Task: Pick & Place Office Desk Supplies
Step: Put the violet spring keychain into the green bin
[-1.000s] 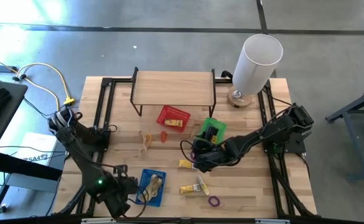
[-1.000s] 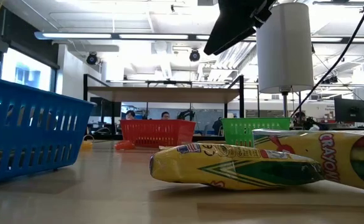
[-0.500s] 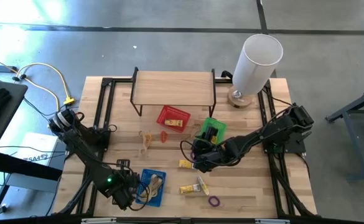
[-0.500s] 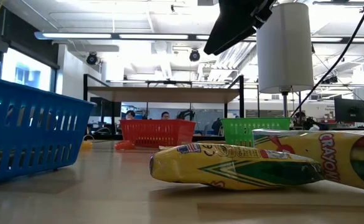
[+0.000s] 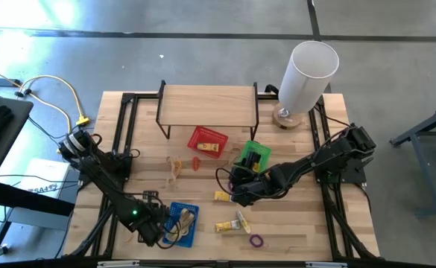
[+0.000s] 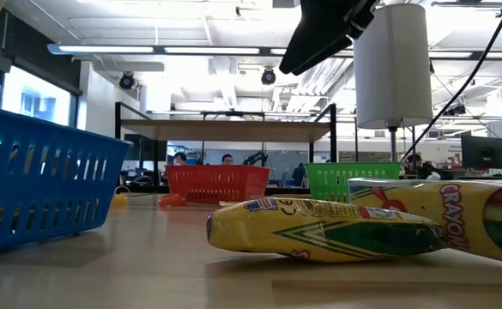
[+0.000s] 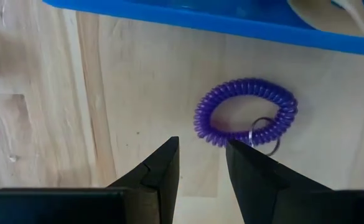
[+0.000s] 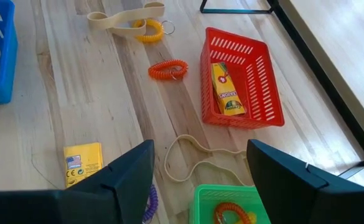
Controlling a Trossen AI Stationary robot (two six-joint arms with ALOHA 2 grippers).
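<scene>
My left gripper (image 5: 156,227) points down at the near left, beside the blue basket (image 5: 184,205), and is open. Just beyond its fingertips (image 7: 201,146) a purple coil loop (image 7: 244,84) with a small metal ring lies flat on the wood next to the basket's wall (image 7: 231,25). My right gripper (image 5: 235,192) hangs open above the table's middle (image 8: 199,149), over a yellow box (image 8: 83,163). An orange coil (image 8: 167,68), a yellow coil (image 8: 149,28) and tan bands (image 8: 116,17) lie on the wood farther off.
A red basket (image 5: 206,141) holds a crayon box (image 8: 226,90); a green basket (image 5: 253,154) stands beside it. Two crayon boxes (image 5: 232,223) and another purple coil (image 5: 256,240) lie near the front edge. A wooden shelf (image 5: 206,104) and a tall white cylinder (image 5: 307,74) stand at the back.
My left gripper has come down toward the table and shifted toward the blue basket, its fingers still apart. My right gripper has stayed where it was.
</scene>
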